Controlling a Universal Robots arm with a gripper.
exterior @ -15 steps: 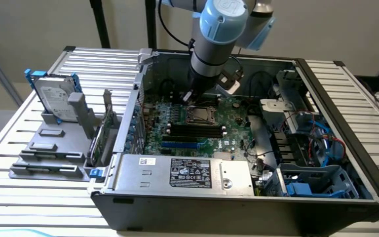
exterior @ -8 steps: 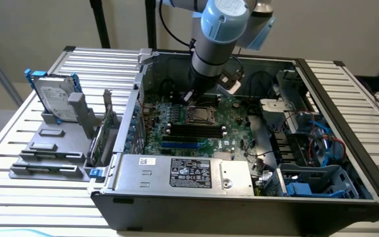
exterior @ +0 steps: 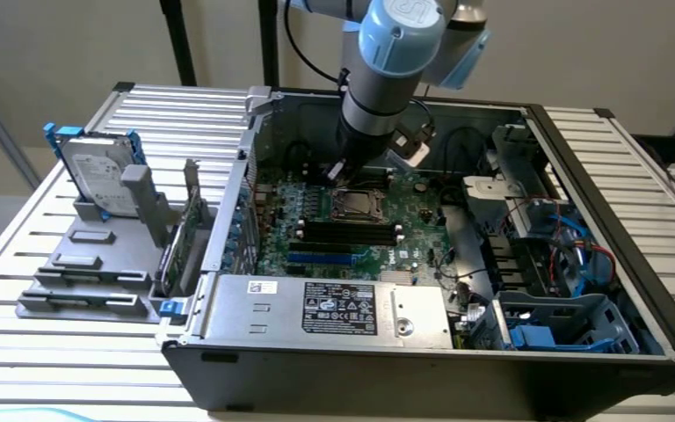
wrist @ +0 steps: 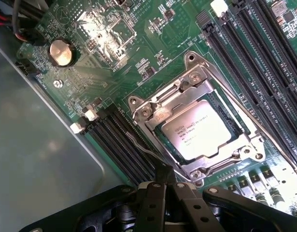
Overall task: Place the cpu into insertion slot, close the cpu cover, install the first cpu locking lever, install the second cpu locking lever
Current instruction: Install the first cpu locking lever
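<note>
Nearest us, the grey power-supply box (exterior: 326, 308) lies in front of the insertion slot (exterior: 355, 204). To the exterior view's left of that slot, a hard drive (exterior: 91, 171) stands in a rack outside the case. Over the slot hangs the gripper (wrist: 163, 170), fingers pressed together. Their tips are at a thin metal lever (wrist: 138, 145) just beside the slot; whether they pinch it we cannot tell. The cpu (wrist: 199, 133) sits in the slot, with the cpu cover (wrist: 187, 96) down around it. Well to the exterior view's right of the slot lies a grey-blue drive tray (exterior: 572, 321).

Printed lines on the cpu (wrist: 199, 133) and on the black label (exterior: 339, 308) of the grey power-supply box (exterior: 243, 309) are too small to read.
</note>
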